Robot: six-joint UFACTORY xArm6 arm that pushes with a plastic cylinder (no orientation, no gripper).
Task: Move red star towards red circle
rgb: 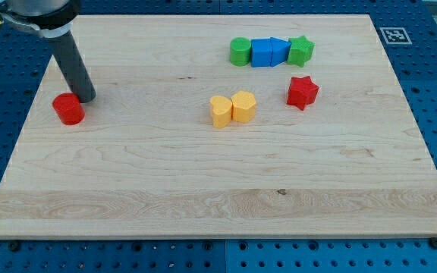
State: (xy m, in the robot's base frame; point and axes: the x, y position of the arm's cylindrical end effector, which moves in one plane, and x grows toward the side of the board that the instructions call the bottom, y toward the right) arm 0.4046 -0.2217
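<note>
The red star [303, 92] lies on the wooden board right of centre, in the upper half. The red circle [68, 108] lies far off near the board's left edge. My tip [87, 98] rests on the board just to the right of and slightly above the red circle, close to it or touching it; I cannot tell which. The tip is far to the left of the red star.
Two yellow blocks [232, 108] sit side by side between the star and the circle, left of the star. A row at the view's top holds a green circle [240, 51], two blue blocks [269, 52] and a green star [300, 51]. The board edge [21, 133] runs close to the red circle.
</note>
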